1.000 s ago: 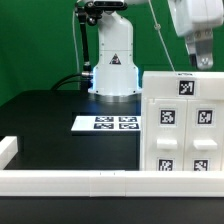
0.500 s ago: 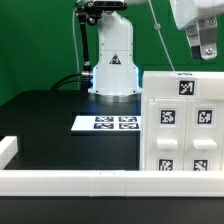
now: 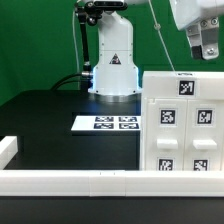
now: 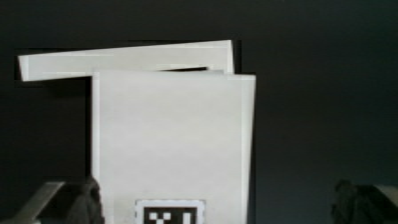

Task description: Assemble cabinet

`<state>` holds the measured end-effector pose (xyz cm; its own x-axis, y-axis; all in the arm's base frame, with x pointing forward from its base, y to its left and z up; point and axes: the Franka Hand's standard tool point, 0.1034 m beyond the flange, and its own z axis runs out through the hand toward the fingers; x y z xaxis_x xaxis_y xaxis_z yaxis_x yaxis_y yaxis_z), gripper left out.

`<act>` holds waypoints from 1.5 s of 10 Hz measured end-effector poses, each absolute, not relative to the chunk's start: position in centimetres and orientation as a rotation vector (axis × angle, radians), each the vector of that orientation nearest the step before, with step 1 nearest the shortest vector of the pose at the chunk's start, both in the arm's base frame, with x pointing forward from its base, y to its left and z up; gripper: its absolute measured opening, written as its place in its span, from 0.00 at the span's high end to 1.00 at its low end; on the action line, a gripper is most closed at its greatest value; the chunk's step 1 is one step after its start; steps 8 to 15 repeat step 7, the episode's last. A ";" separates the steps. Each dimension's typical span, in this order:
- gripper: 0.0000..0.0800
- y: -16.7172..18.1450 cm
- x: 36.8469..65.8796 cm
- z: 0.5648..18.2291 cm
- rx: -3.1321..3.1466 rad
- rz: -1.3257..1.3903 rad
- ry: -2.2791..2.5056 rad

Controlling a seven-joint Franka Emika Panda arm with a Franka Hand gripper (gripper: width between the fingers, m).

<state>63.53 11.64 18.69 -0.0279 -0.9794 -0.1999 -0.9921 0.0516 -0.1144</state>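
Note:
The cabinet (image 3: 181,141) is a large white box with several black-and-white tags on its faces. It stands on the black table at the exterior view's right. My gripper (image 3: 206,45) hangs above its top, apart from it. In the wrist view the cabinet (image 4: 169,130) fills the middle, with a tag at its near edge. My gripper (image 4: 217,206) is open and empty. One dark finger (image 4: 68,205) shows on one side of the box and the other finger (image 4: 365,200) on the other side.
The marker board (image 3: 107,123) lies flat on the table in front of the robot base (image 3: 113,65). A low white wall (image 3: 70,181) runs along the table's front edge, with a short white block (image 3: 7,149) at its left end.
My gripper has risen a little above the cabinet and shifted slightly to the exterior view's right. The cabinet has not moved.

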 end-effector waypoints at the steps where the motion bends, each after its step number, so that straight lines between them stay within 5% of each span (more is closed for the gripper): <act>1: 0.19 11.7 63.5 18.7 -2.023 0.082 2.099; 15: 0.19 11.8 63.5 18.7 -2.040 0.081 2.082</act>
